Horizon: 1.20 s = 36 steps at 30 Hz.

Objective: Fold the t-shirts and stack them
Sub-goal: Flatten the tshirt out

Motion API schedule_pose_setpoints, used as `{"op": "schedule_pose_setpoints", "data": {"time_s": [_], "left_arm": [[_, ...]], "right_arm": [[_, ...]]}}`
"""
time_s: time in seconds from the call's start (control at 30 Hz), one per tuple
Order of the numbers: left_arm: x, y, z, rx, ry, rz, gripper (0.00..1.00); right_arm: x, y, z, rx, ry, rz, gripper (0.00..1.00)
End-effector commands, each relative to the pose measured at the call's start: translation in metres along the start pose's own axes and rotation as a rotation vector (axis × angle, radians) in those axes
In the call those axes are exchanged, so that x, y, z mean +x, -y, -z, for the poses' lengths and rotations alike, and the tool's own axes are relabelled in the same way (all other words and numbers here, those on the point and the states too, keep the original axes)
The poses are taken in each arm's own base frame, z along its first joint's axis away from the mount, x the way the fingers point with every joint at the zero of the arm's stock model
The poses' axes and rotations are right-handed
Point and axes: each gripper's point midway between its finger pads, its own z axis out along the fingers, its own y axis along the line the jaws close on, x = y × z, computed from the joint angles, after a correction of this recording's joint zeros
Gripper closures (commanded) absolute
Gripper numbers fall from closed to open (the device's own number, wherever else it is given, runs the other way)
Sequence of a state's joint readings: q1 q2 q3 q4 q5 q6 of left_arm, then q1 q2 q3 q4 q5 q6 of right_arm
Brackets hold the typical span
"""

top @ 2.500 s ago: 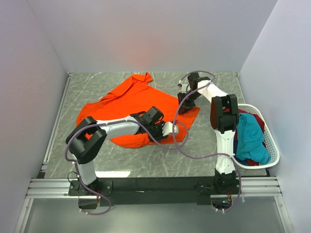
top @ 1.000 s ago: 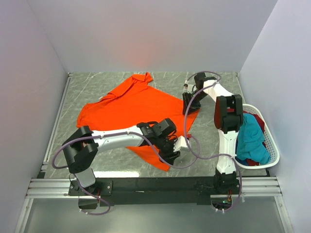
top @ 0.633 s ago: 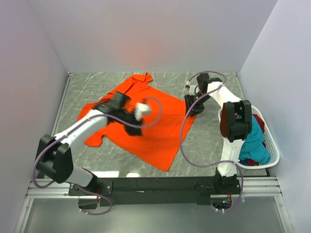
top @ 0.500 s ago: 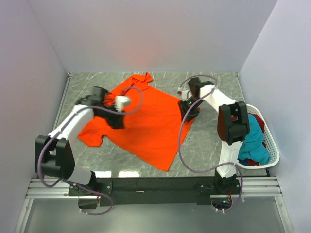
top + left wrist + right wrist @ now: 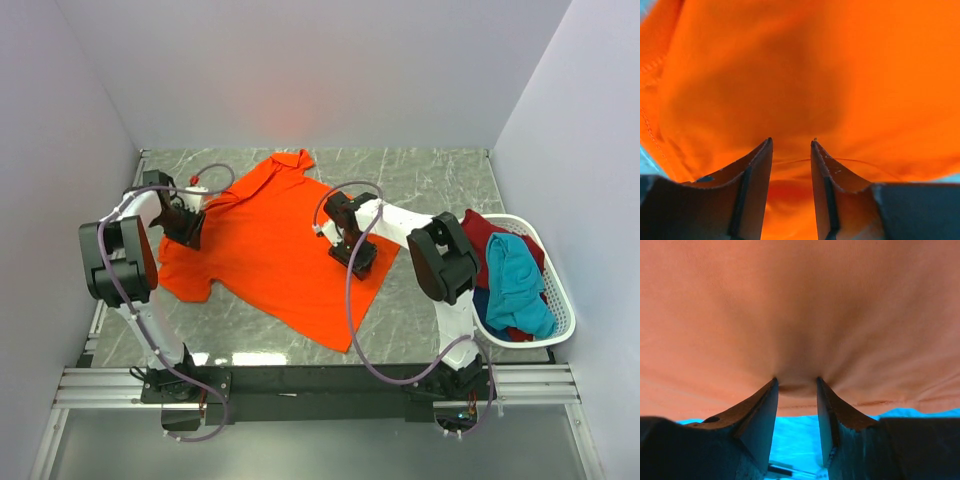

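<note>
Pressing one orange t-shirt [image 5: 265,245], left pincer [image 5: 791,143], right pincer [image 5: 795,381]

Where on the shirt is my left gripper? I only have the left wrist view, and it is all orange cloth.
Observer: The top view puts the left gripper at the left-hand edge of the orange t-shirt, by the sleeve.
Operator: And the right arm?
Observer: The right gripper is down on the opposite edge of the shirt, near the hem corner.
Operator: Is it pinching anything?
Observer: Its wrist view shows the fingers apart, tips pressed into puckered cloth.
Operator: Any shirts left?
Observer: A teal t-shirt and a dark red t-shirt lie in the white basket on the right.
</note>
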<state>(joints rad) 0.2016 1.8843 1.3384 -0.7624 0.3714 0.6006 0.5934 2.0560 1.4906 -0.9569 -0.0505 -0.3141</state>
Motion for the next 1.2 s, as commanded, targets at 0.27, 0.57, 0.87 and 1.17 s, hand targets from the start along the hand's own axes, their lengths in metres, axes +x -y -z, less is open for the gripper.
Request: {"op": "schedule_pose_setpoints", "data": {"time_s": [0.27, 0.57, 0.87, 1.17], "left_arm": [[0.096, 0.015, -0.001, -0.115, -0.236, 0.025, 0.60], [0.071, 0.073, 0.045, 0.051, -0.143, 0.033, 0.52], [-0.084, 0.040, 0.075, 0.030, 0.234, 0.072, 0.50], [-0.168, 0.063, 0.018, -0.086, 0.305, -0.006, 0.45]], "right_arm": [[0.018, 0.084, -0.010, 0.429, -0.168, 0.194, 0.56], [0.017, 0.141, 0.025, 0.492, -0.140, 0.110, 0.55], [-0.015, 0.093, 0.065, 0.245, 0.112, 0.003, 0.50], [-0.005, 0.047, 0.060, -0.125, 0.128, -0.182, 0.51]]}}
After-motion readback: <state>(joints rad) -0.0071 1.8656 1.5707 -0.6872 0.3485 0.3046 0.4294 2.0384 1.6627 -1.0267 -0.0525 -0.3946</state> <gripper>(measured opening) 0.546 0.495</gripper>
